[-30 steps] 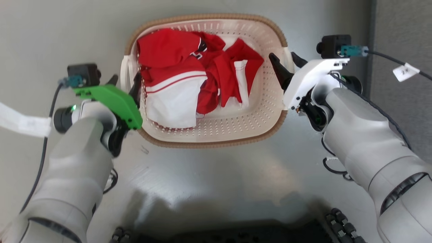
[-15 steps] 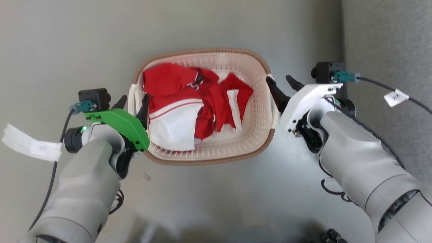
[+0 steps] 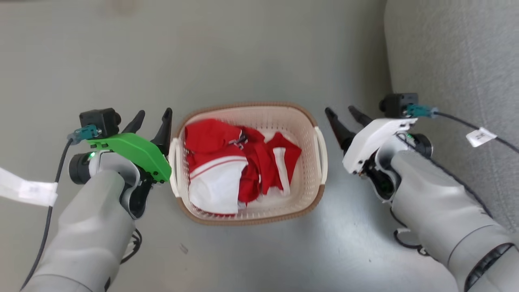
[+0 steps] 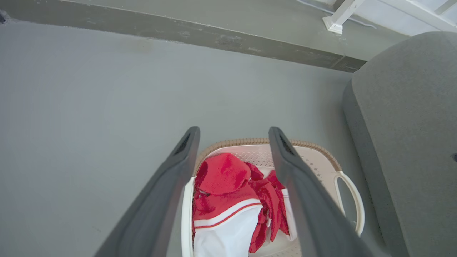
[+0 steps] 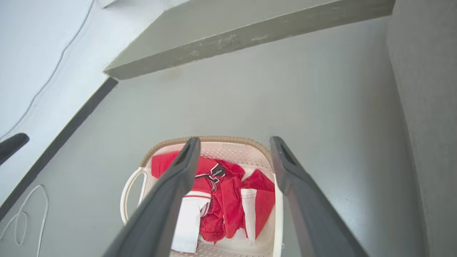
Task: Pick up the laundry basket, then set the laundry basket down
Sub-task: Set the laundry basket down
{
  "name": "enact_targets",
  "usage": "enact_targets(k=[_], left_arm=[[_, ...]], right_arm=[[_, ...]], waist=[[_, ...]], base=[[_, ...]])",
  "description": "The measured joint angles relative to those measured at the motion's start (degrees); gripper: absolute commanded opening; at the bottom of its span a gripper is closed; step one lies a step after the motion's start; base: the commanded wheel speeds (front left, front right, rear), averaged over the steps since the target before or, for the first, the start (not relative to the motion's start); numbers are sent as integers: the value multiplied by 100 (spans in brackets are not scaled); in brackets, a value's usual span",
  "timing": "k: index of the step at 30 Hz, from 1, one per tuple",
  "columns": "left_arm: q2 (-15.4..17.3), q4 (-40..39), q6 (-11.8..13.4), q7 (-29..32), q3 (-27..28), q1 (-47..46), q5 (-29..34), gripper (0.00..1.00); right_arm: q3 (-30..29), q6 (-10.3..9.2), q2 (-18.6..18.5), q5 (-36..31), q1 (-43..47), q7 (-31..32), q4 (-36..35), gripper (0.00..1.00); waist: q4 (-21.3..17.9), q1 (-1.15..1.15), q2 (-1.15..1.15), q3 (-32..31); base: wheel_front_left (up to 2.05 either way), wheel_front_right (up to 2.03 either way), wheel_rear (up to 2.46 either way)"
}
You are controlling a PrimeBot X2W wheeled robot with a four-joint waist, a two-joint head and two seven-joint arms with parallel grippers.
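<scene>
Sitting on the grey floor [image 3: 243,48]: cream-white perforated plastic laundry basket [image 3: 259,117], brown woven rim, between left end effector [image 3: 154,115] and right end effector [image 3: 339,111], a handle facing each. Both spread, empty; left looks nearer.

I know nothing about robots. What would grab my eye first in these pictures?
First, the heap of red and white clothes in the cream laundry basket, which stands on the grey floor at the middle of the head view. Flanking it are the left gripper, under a bright green cover, and the right gripper, each with two long dark fingers spread open.
</scene>
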Motion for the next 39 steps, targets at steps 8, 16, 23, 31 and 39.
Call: enact_targets(k=[8, 16, 23, 31, 39], left_arm=[[81, -549, 0, 1, 465, 618, 283, 100], [220, -1057, 8, 1, 961, 1339, 608, 100], [274, -1705, 90, 1, 1281, 1807, 921, 100], [301, -2683, 260, 0, 1948, 2224, 1317, 100], [207, -3275, 355, 0, 2216, 2934, 1670, 100]], right_arm=[[-537, -1, -231, -428, 160, -1, -570, 100], [-975, -66, -253, -802, 919, -1, -1122, 100], [-1432, -247, -319, -1138, 1278, -1, -1767, 100], [-1782, -593, -520, -1914, 1690, -12, -2639, 100], [-2234, -828, -526, -2428, 2290, -16, -3405, 100]], waist=[[36, 0, 0, -659], [32, 0, 0, -1320], [-6, 0, 0, -1852], [-44, 0, 0, -2218], [-74, 0, 0, -2297]], base=[[0, 0, 0], [0, 0, 0], [0, 0, 0], [0, 0, 0], [0, 0, 0]])
